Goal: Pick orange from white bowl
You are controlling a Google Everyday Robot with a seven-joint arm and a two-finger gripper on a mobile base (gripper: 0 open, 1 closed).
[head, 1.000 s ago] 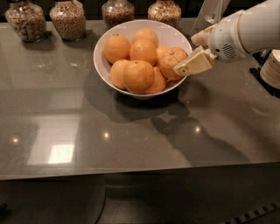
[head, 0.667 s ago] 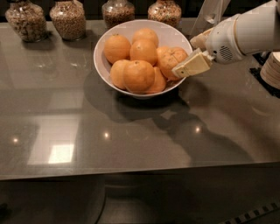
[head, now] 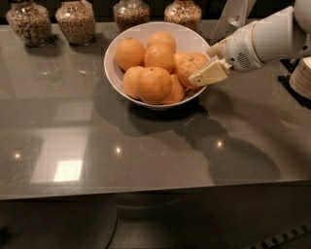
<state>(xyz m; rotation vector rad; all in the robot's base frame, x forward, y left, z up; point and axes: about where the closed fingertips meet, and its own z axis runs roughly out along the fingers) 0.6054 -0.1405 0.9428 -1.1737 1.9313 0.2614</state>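
Camera view, read left to right. Along the far edge of the glossy grey table (head: 146, 160) stand four glass jars. The first jar (head: 29, 22) and second jar (head: 75, 19) hold a pale brown granular fill. The third jar (head: 131, 12) and fourth jar (head: 183, 10) hold a darker, reddish-brown fill. What the fill is cannot be told.

In front of the third and fourth jars, near the table's middle, sits the white bowl (head: 112, 68), upright, its far inner wall bare. It holds a heap of fruit rising above the rim. The smooth oranges (head: 154, 85) fill the left, centre and near side, touching one another.

The orange (head: 190, 65), marked by crossing crease lines, lies in the bowl against its right rim, resting on and beside the other fruit. It is round, so no long axis can be named. Its creased face is turned upward and toward the camera.

The gripper (head: 204, 67) is at the bowl's right rim, just above it, with a cream-coloured part lying against the near right side of the orange. Whether it has closed on the fruit cannot be told. The white arm (head: 272, 39) reaches in from the upper right, sloping down and leftward toward the bowl.

At the right edge, a pale ribbed object (head: 302, 78) is cut off by the frame.
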